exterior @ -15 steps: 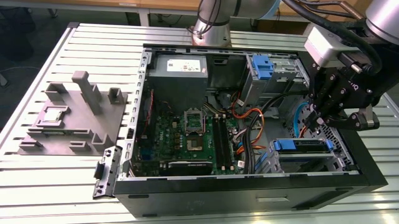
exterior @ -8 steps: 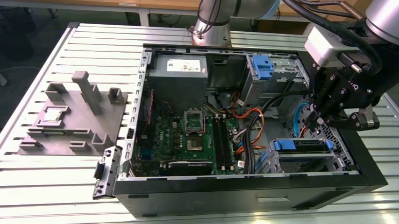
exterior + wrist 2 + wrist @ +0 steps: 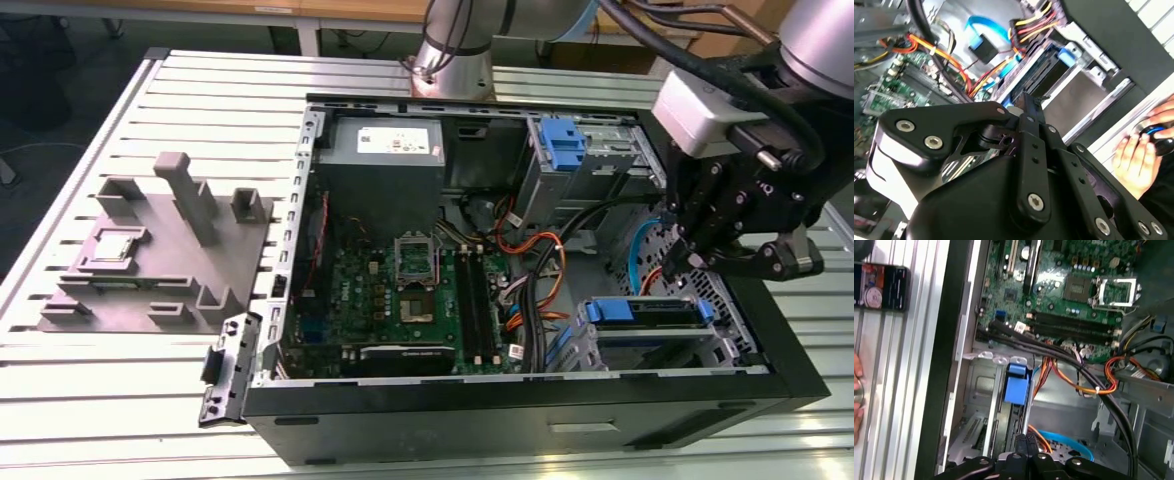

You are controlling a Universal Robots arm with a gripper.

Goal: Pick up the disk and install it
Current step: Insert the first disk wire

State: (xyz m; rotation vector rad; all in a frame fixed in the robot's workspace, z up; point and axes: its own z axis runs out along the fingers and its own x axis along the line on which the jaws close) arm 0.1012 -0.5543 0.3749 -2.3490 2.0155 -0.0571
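The disk (image 3: 650, 312) lies in the drive bay at the case's front corner, on the exterior view's right, with its blue carrier frame facing up. My gripper (image 3: 691, 258) hangs just above the bay's far end, fingers pressed together with nothing between them. In the first wrist view the disk (image 3: 1018, 385) appears edge-on with its blue tab, and the gripper (image 3: 1026, 440) sits right at its near end. The second wrist view has the gripper (image 3: 1026, 100) pointing at the dark disk (image 3: 1041, 75). Whether the fingertips touch the disk is unclear.
The open computer case (image 3: 534, 395) holds a motherboard (image 3: 400, 295), bundled cables (image 3: 541, 270) and a second blue bracket (image 3: 567, 145) in the upper bay. A grey fixture (image 3: 160, 250) lies to the exterior view's left. A person's hand (image 3: 1139, 150) rests outside the case.
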